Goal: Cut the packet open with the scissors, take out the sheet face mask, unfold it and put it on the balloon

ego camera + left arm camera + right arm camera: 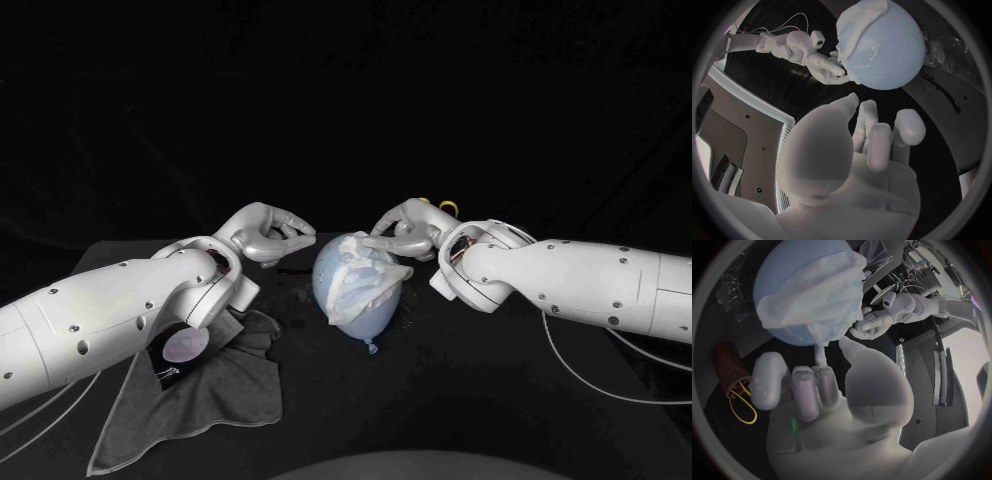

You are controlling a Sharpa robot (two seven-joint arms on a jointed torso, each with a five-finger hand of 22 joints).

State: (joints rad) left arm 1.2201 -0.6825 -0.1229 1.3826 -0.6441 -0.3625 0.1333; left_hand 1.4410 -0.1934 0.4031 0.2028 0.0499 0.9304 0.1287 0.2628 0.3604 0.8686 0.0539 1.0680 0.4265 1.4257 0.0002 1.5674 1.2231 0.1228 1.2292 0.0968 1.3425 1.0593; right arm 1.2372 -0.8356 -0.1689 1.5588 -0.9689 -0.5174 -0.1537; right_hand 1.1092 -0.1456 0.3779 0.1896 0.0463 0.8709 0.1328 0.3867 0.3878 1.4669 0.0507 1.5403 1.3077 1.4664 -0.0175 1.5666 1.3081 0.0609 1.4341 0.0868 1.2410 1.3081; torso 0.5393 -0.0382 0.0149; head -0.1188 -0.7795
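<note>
A pale blue balloon (343, 272) lies on the black table between my hands. The white sheet mask (369, 283) hangs crumpled over its right side, also seen as the mask (820, 290) on the balloon (786, 270). My right hand (405, 229) is at the balloon's top and touches the mask (820, 354), its thumb and fingers (811, 385) still apart. My left hand (268, 233) hovers just left of the balloon with its fingers (870, 132) apart and nothing in them, a gap below the balloon (886, 50).
Yellow-handled scissors (743, 407) lie behind my right hand, their handles (447, 207) showing past it. A dark cloth (202, 385) lies at the front left under my left arm, with the cut packet (185, 346) on it.
</note>
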